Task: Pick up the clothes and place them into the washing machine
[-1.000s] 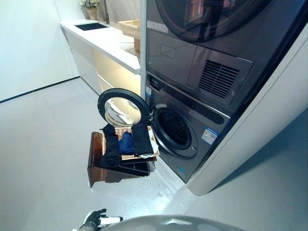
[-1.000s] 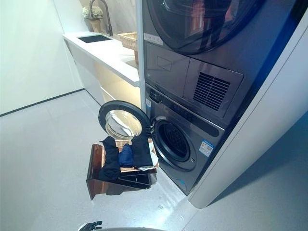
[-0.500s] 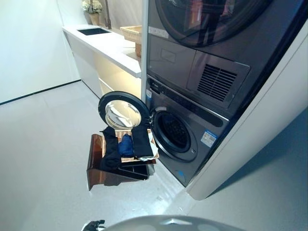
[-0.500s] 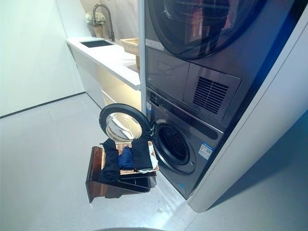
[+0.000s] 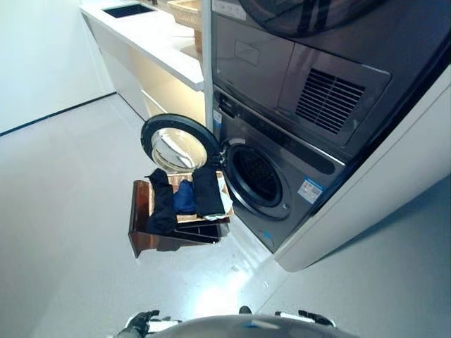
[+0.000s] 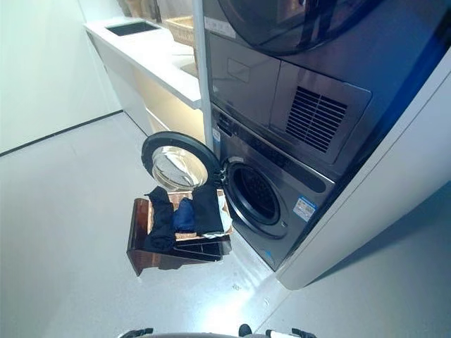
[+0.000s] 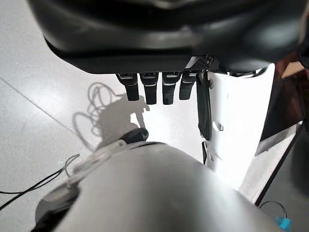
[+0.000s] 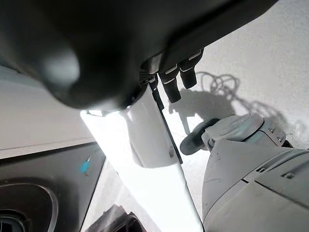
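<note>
Floor (image 5: pixel 63 183) of pale grey, smooth and faintly glossy, spreads across the room and catches a soft glare near the lower edge of the head views. Against the right side stands a tall stack of dark grey metal appliances framed by a white panel: an upper unit with a slatted vent, and below it the washing machine (image 5: pixel 282 169) with its round drum opening facing out. Its circular door (image 5: pixel 176 146), a black ring around a shiny glass bowl, hangs swung wide to the left of the opening. A long white counter (image 5: pixel 151 46) runs along the back wall, with a dark rectangular sink (image 5: pixel 127 10) set into it. Just in front of the open door sits a low brown rack (image 5: pixel 151 229) with glossy sides, resting on the floor. The clothes (image 5: pixel 184 197) lie in a wicker basket on the rack: two black pieces hanging limp over its edge and a blue bundle between them, with a bit of white cloth at the right. The left hand (image 7: pixel 154 87) hangs empty, fingers relaxed and extended above the floor. The right hand (image 8: pixel 176 75) is likewise released, holding nothing.
</note>
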Tool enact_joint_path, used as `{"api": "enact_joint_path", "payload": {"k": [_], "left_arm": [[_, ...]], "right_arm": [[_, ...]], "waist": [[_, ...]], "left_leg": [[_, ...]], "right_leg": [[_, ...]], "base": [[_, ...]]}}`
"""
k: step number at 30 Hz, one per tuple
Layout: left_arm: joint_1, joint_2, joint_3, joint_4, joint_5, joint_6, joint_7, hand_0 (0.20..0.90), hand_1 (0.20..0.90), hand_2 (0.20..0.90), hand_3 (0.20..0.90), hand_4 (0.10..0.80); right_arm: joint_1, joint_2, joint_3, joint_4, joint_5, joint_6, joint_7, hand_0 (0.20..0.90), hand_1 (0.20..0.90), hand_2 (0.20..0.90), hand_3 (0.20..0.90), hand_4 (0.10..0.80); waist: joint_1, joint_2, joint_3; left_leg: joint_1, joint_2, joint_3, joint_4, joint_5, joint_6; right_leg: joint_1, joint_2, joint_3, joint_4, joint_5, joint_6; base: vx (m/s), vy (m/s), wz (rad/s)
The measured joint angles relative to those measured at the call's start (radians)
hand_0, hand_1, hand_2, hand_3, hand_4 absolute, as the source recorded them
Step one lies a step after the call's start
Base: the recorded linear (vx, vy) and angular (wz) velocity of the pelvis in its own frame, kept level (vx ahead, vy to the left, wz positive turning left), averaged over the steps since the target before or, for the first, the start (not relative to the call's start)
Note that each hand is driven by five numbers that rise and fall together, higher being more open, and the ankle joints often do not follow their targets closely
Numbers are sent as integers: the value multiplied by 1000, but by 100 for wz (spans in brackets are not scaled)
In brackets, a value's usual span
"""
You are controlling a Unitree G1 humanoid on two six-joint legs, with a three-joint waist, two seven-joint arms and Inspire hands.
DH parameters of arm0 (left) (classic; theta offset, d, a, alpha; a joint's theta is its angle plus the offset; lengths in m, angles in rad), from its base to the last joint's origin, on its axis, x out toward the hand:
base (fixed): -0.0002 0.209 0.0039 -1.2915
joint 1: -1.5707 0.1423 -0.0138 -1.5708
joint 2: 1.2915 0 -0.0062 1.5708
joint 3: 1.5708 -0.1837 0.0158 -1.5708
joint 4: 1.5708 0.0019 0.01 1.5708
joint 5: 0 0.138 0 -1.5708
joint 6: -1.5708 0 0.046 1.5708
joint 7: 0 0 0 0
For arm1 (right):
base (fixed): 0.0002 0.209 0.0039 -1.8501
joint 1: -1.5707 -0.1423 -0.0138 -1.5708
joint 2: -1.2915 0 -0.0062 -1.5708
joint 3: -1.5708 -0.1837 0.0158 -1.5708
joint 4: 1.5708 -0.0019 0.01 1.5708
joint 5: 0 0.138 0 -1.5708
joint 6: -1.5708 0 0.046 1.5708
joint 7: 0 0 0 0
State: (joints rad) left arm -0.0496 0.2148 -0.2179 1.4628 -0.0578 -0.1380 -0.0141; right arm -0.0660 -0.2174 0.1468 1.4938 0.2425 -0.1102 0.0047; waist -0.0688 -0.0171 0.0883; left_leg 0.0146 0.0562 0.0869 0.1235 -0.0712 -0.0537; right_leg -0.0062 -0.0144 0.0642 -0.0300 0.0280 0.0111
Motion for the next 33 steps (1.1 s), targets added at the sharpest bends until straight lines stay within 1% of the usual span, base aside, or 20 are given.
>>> {"api": "enact_joint_path", "payload": {"k": [1, 3, 4, 6, 10, 11, 14, 16, 17, 18, 19, 20, 22, 25, 26, 27, 28, 30, 32, 33], "left_arm": [[-13, 7, 1, 3, -3, 0, -2, 900, 900, 900, 900, 800], [-53, 19, 8, -1, -44, -4, 9, 900, 900, 900, 900, 800], [-58, 17, 6, -1, -49, -6, 9, 900, 900, 900, 900, 800], [-81, 4, 4, 0, -60, -14, 18, 900, 900, 900, 900, 800], [-71, -10, 12, 2, -86, -17, 20, 900, 900, 900, 900, 800], [-73, -12, 17, -3, -104, -23, 20, 900, 900, 900, 900, 800], [-70, -13, 20, -1, -111, -21, 23, 900, 900, 900, 900, 800], [-70, -13, 20, 3, -109, -17, 28, 900, 900, 900, 900, 800], [-61, -8, 21, 4, -109, -13, 30, 900, 900, 900, 900, 800], [-62, -2, 23, 5, -109, -12, 31, 900, 900, 900, 900, 800], [-34, 4, 21, 5, -109, -10, 38, 900, 900, 900, 900, 800], [-37, 29, 20, 1, -107, -10, 38, 900, 900, 900, 900, 800], [-43, 38, 13, 3, -100, 3, 36, 900, 900, 900, 900, 800], [-60, 29, -9, -6, -74, -2, 37, 900, 900, 900, 900, 800], [-91, 33, -30, -15, -65, 0, 38, 900, 900, 900, 900, 800], [-90, 28, -39, -15, -60, 0, 37, 900, 900, 900, 900, 800], [-95, 26, -38, -13, -56, -1, 37, 900, 900, 900, 900, 800], [-113, 22, -42, -20, -54, -4, 39, 900, 900, 900, 900, 800], [-130, 22, -41, -21, -53, -4, 40, 900, 900, 900, 900, 800], [-126, 20, -38, -10, -54, -1, 41, 900, 900, 900, 900, 800]], "right_arm": [[-11, 2, 0, 8, 0, 0, -1, 900, 900, 900, 900, 800], [-44, -12, -1, 24, 0, 0, -4, 900, 900, 900, 900, 800], [-54, -20, 1, 32, 0, 1, -4, 900, 900, 900, 900, 800], [-82, -56, -1, 54, 0, 3, -8, 900, 900, 900, 900, 800], [-97, -72, -2, 43, 0, 1, -10, 900, 900, 900, 900, 800], [-102, -72, -2, 43, 1, 1, -11, 900, 900, 900, 900, 800], [-95, -57, -2, 48, 1, 0, -10, 900, 900, 900, 900, 800], [-93, -50, -2, 51, 1, 0, -10, 900, 900, 900, 900, 800], [-82, -41, -1, 56, 2, 3, -9, 900, 900, 900, 900, 800], [-77, -32, -1, 61, 2, 4, -9, 900, 900, 900, 900, 800], [-60, -6, 3, 68, 2, 4, -9, 900, 900, 900, 900, 800], [-54, 11, 12, 53, 2, 3, -7, 900, 900, 900, 900, 800], [-48, 44, 15, 42, 3, 3, -5, 900, 900, 900, 900, 800], [-47, 45, 17, 11, 12, 0, -4, 900, 900, 900, 900, 800], [-65, 46, 18, -1, 12, 0, -4, 900, 900, 900, 900, 800], [-79, 39, 18, -18, 12, -4, -7, 900, 900, 900, 900, 800], [-75, 39, 19, -24, 12, -4, -6, 900, 900, 900, 900, 800], [-60, 40, 19, -20, 12, -1, -5, 900, 900, 900, 900, 800], [-66, 41, 19, -27, 12, 1, -6, 900, 900, 900, 900, 800], [-67, 43, 18, -30, 13, -1, -6, 900, 900, 900, 900, 800]], "waist": [[2, -13, 12], [20, -35, 52], [22, -31, 53], [30, -15, 69], [33, 17, 78], [43, 23, 86], [69, 18, 72], [71, 18, 57], [75, 11, 45], [75, -4, 43], [78, -36, 24], [78, -62, 10], [75, -91, -5], [54, -60, -9], [46, -48, -5], [29, -33, 6], [20, -27, 4], [12, 8, 4], [8, 17, 13], [3, 21, 18]], "left_leg": [[-36, -4, -8, 67, 8, -12], [-174, -8, -66, 303, 30, -67], [-200, -21, -79, 306, 18, -70], [-234, -67, -84, 86, 31, -53], [-251, -66, -92, -213, 100, -61], [-273, -53, -95, -212, 109, -67], [-251, -28, -79, -206, 126, -46], [-235, -21, -64, -185, 125, -42], [-206, -29, -45, -193, 175, 26], [-191, -38, -32, -191, 190, 53], [-164, -47, 30, -189, 223, 131], [-154, -63, 30, -186, 189, 139], [-107, -87, 50, -179, 154, 157], [-54, -93, 44, -189, 125, 181], [-42, -104, 34, -193, 100, 193], [-13, -105, 27, -201, 108, 200], [-4, -109, 17, -199, 105, 204], [18, -104, -6, -203, 87, 214], [14, -103, -7, -203, 77, 216], [19, -103, -6, -203, 74, 214]], "right_leg": [[1, 2, -3, 7, -2, 0], [4, -9, 4, 30, -7, -39], [3, -11, 7, 27, -3, -49], [-2, -22, 5, 2, -4, -50], [23, 15, 9, -43, -1, -59], [34, 32, 24, -54, 3, -65], [61, 52, 58, -55, -22, -66], [69, 50, 83, -53, -48, -48], [81, 38, 104, -43, -80, -28], [89, 27, 109, -33, -96, -18], [87, 8, 99, 15, -140, 11], [87, -5, 83, 39, -152, 13], [80, -23, 48, 139, -186, 48], [-10, -25, 45, 414, -216, 114], [-102, -14, 61, 607, -193, 130], [-165, -14, 58, 754, -164, 167], [-175, -13, 58, 768, -179, 159], [-200, -29, 30, 579, -223, 102], [-218, -59, -8, 389, -221, 99], [-215, -70, -39, 255, -190, 114]], "base": [[-38, -99, 9], [30, -21, 7], [113, 27, 18], [195, 64, 8], [245, 108, -10], [296, 155, -41], [379, 234, -54], [387, 225, -56], [255, 143, -43], [300, 162, -63], [189, 103, -46], [388, 242, -49], [301, 251, -26], [190, 226, 9], [303, 224, 10], [184, 99, 22], [270, 113, 36], [183, -2, 34], [174, -57, 11], [174, -70, -7]]}}
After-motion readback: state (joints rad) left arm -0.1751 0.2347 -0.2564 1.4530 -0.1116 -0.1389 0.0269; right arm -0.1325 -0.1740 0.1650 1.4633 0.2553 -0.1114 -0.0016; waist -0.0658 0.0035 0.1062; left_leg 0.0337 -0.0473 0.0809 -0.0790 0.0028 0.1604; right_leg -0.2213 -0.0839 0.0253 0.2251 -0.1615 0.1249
